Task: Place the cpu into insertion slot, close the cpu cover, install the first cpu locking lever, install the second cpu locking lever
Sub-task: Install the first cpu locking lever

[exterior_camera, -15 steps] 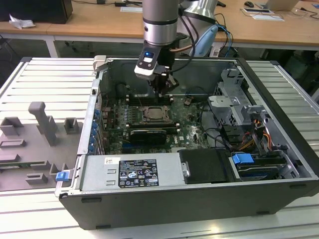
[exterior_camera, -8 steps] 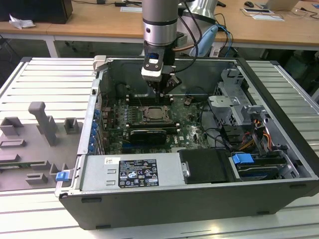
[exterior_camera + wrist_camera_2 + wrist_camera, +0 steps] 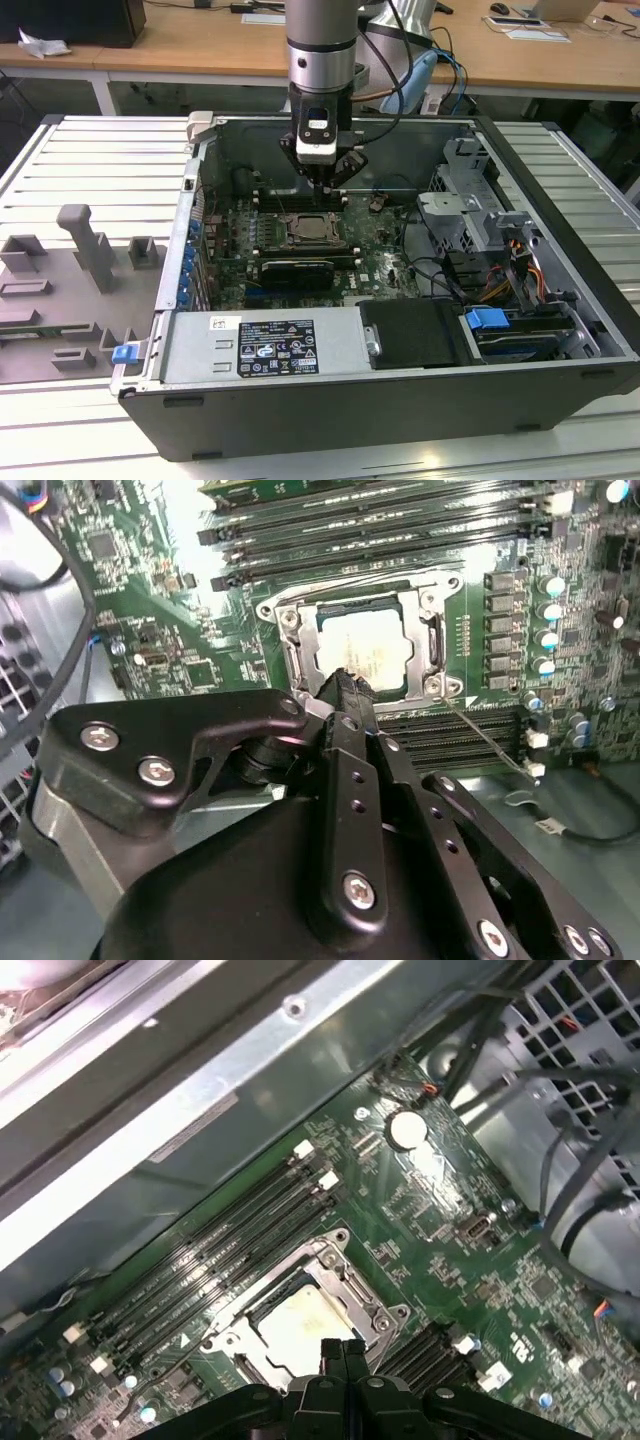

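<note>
Judging the cpu (image 3: 365, 652) seated under its lowered cpu cover (image 3: 411, 612), we poise our tool (image 3: 345, 679), closed on nothing, for a precise locking lever (image 3: 487, 738) push.

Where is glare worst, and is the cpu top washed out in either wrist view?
Second wrist view: the cpu top is washed pale by reflection, and the green board glares white beside the memory slots. First wrist view: the cpu is bright but its edges read; strongest glare on the chassis wall. Exterior view: even light, no hot spot on the insertion slot.
</note>
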Action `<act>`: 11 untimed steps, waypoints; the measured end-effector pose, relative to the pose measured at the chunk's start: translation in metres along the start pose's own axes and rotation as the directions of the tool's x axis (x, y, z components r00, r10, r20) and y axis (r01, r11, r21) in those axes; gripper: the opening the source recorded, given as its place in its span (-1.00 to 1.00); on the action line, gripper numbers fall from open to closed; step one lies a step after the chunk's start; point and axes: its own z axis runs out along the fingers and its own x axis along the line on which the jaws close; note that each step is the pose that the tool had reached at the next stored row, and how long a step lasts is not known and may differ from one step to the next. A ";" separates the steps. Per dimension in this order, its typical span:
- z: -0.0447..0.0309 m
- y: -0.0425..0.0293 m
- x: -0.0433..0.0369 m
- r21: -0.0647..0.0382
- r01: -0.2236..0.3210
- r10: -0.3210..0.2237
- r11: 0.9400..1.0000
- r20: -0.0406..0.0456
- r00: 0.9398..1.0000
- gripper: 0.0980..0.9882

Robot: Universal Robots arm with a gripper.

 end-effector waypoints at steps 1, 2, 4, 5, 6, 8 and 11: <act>-0.0001 0.0000 0.0000 0.001 0.004 -0.004 1.000 -0.002 1.000 -0.98; -0.0001 0.0000 0.0000 0.002 0.005 -0.005 1.000 -0.003 1.000 -0.98; -0.0023 0.0000 -0.0002 0.003 0.005 -0.005 1.000 -0.004 1.000 -0.98; -0.0041 0.0000 -0.0004 0.003 0.005 -0.005 1.000 -0.004 1.000 -0.98; -0.0082 0.0001 -0.0007 0.003 0.005 -0.005 1.000 -0.004 1.000 -0.98; -0.0108 0.0001 -0.0009 0.003 0.005 -0.005 1.000 -0.005 1.000 -0.98; -0.0117 0.0002 -0.0011 0.003 0.022 -0.022 1.000 -0.004 1.000 -0.98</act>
